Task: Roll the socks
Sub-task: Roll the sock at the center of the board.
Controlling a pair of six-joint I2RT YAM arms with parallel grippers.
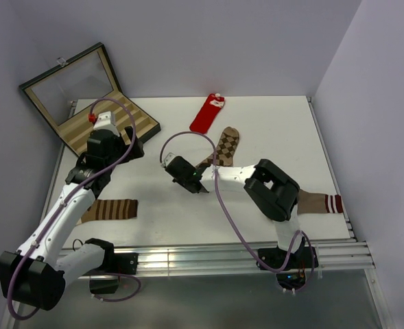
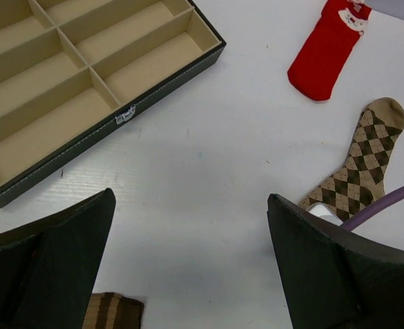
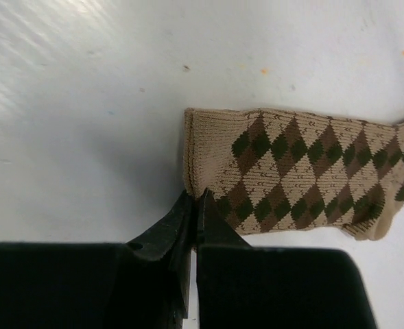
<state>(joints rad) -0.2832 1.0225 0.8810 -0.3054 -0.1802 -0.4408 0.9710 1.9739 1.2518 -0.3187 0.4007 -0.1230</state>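
The red sock with a white cuff lies flat at the back middle of the table; it also shows in the left wrist view. The argyle sock lies just in front of it, toe pointing away, and also shows in the left wrist view. My right gripper is low at its cuff end. In the right wrist view the argyle sock lies flat, and the right gripper is shut, pinching the cuff's near corner. My left gripper hovers wide open and empty over bare table, left of both socks.
An open compartment box sits at the back left, also in the left wrist view. A brown-and-cream striped sock lies front left, beside the left arm. A brown sock with a red-and-white striped cuff lies at the right, behind the right arm's elbow.
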